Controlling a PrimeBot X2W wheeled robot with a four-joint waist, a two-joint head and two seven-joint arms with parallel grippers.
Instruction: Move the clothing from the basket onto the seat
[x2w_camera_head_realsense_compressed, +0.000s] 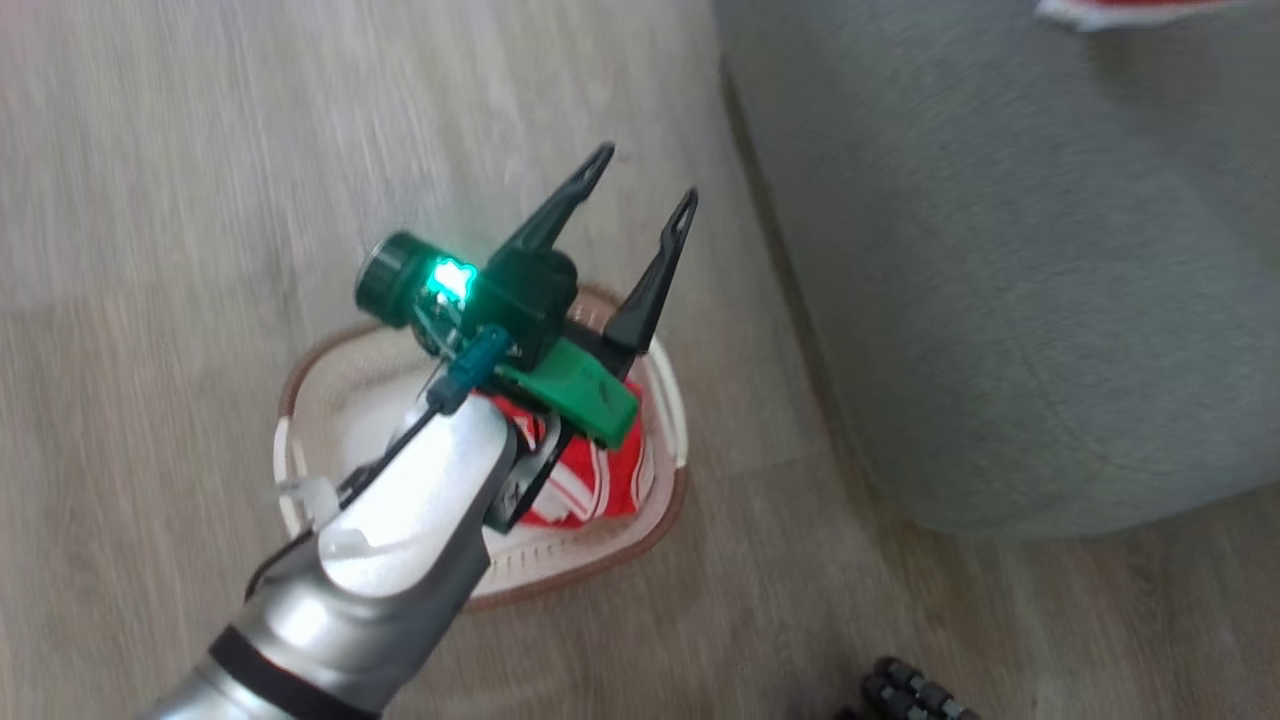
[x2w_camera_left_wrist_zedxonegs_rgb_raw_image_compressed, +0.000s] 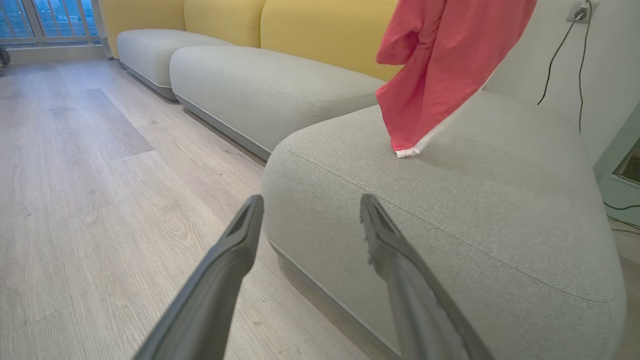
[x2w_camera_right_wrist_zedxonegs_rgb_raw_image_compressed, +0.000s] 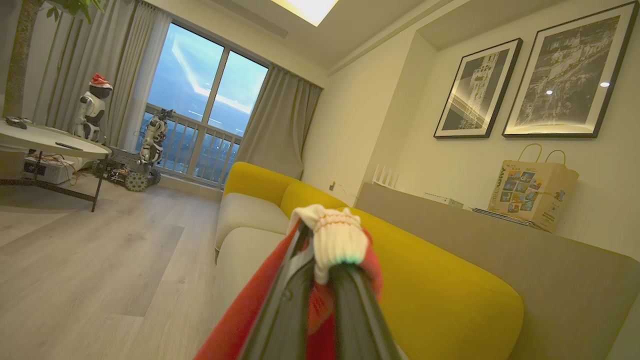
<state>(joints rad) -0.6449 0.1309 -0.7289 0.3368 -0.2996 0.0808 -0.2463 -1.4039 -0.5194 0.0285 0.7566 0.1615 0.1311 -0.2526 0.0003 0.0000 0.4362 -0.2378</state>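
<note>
The white basket (x2w_camera_head_realsense_compressed: 300, 470) with a brown rim stands on the floor left of the grey-green seat (x2w_camera_head_realsense_compressed: 1000, 280). Red clothing with white stripes (x2w_camera_head_realsense_compressed: 600, 480) lies inside it, partly hidden by my left arm. My left gripper (x2w_camera_head_realsense_compressed: 645, 175) hangs open and empty over the basket's far rim, its fingers (x2w_camera_left_wrist_zedxonegs_rgb_raw_image_compressed: 247, 225) pointing toward the seat (x2w_camera_left_wrist_zedxonegs_rgb_raw_image_compressed: 450, 210). Another red garment (x2w_camera_left_wrist_zedxonegs_rgb_raw_image_compressed: 440, 65) hangs in the air, its white-edged hem touching the seat top. My right gripper (x2w_camera_right_wrist_zedxonegs_rgb_raw_image_compressed: 322, 267) is shut on that garment's white ribbed trim (x2w_camera_right_wrist_zedxonegs_rgb_raw_image_compressed: 335, 240), held high above the sofa.
Wooden floor (x2w_camera_head_realsense_compressed: 200, 200) surrounds the basket. More grey cushions (x2w_camera_left_wrist_zedxonegs_rgb_raw_image_compressed: 260, 85) and yellow backrests (x2w_camera_left_wrist_zedxonegs_rgb_raw_image_compressed: 320, 30) run along the sofa. A black object (x2w_camera_head_realsense_compressed: 910, 690) lies on the floor near me. A cable (x2w_camera_left_wrist_zedxonegs_rgb_raw_image_compressed: 555, 55) hangs on the wall behind the seat.
</note>
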